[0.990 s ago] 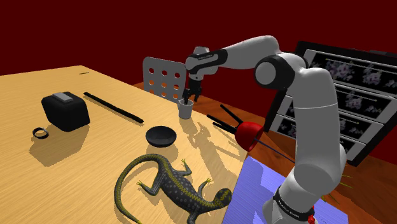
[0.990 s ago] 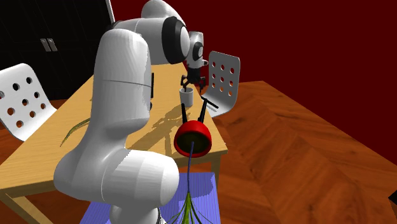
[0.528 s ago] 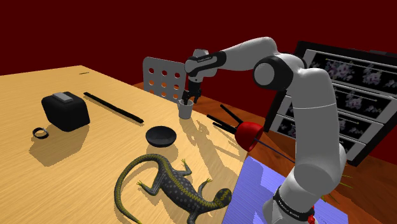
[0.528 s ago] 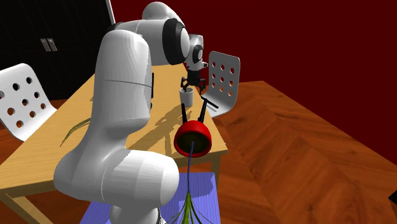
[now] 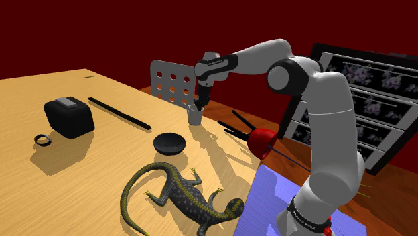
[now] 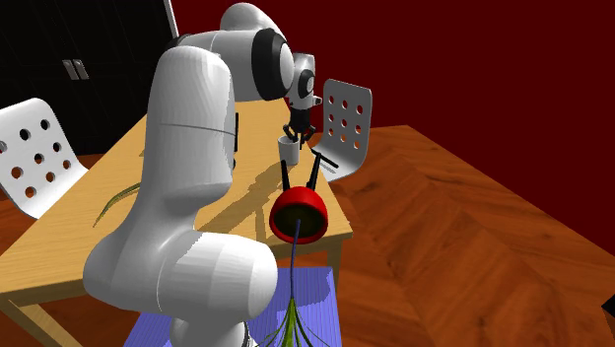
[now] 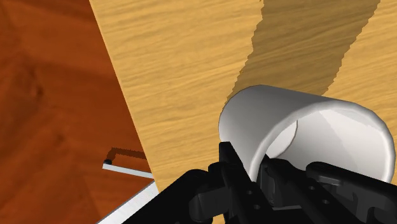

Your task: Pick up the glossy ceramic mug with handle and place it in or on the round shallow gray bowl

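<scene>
Broadly, the scene is a pale wooden table (image 5: 80,167) in a room with a dark red wall (image 5: 100,33) and a brown wooden floor (image 6: 473,246) laid in a herringbone pattern. Starting at the shoulder view's left, a small black ring (image 5: 41,139) lies flat on the boards, just beside a black box (image 5: 68,118) with a grey patch on top. Next comes a long black rod (image 5: 119,112) lying slantwise across the grain. Nearer the middle sits the round shallow bowl (image 5: 169,143), drawn dark, almost black, and upright. A spotted yellow-and-dark lizard figure (image 5: 179,196) sprawls on the table below it. Behind the far table edge stands a white chair (image 5: 171,82) whose back is pierced with round holes. The mug (image 5: 195,116), light grey to white, stands upright near that far edge, apart from the bowl and beyond it. The gripper (image 5: 199,102) hangs straight down onto the mug's rim. In the wrist view its fingers are drawn close together on the mug's wall, one inside the cup and one outside, so the wall is pinched between them while the mug rests on the wood. Further right, a red bowl-shaped object (image 5: 262,142) with thin black sticks sits at the table's edge. A blue-violet stand (image 5: 268,201) carries the white arm. Framed pictures (image 5: 365,100) lean at the far right.
</scene>
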Tool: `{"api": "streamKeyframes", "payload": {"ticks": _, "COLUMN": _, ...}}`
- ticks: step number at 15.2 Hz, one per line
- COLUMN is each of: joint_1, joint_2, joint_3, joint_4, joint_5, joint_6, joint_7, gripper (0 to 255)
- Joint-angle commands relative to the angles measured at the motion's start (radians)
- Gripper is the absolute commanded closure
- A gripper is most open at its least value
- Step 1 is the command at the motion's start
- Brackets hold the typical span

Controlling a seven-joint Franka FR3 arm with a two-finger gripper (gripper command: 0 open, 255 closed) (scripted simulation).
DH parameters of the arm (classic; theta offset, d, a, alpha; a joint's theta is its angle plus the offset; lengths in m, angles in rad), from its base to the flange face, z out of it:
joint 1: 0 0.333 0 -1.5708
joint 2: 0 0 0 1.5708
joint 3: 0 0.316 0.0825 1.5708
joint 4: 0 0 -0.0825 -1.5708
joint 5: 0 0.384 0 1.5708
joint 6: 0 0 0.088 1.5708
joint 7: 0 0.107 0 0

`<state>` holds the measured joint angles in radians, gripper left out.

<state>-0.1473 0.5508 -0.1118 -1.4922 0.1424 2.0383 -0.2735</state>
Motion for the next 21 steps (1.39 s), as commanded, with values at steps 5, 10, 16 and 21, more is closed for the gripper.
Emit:
{"api": "streamKeyframes", "payload": {"ticks": 5, "joint_1": 0.000, "joint_2": 0.000, "joint_3": 0.000, "joint_4": 0.000, "joint_5": 0.000, "joint_6": 0.000, "joint_7": 0.000, "gripper": 255}}
{"api": "streamKeyframes", "payload": {"ticks": 10, "joint_1": 0.000, "joint_2": -0.022, "joint_3": -0.002, "joint_4": 0.034, "joint_5": -0.005, "joint_6": -0.055, "joint_7": 0.006, "gripper": 255}}
{"api": "streamKeyframes", "payload": {"ticks": 16, "joint_1": -0.001, "joint_2": -0.042, "joint_3": -0.004, "joint_4": 0.084, "joint_5": -0.009, "joint_6": -0.125, "joint_7": 0.013, "gripper": 255}}
{"api": "streamKeyframes", "payload": {"ticks": 21, "joint_1": -0.002, "joint_2": -0.052, "joint_3": -0.006, "joint_4": 0.135, "joint_5": -0.013, "joint_6": -0.186, "joint_7": 0.018, "gripper": 255}}
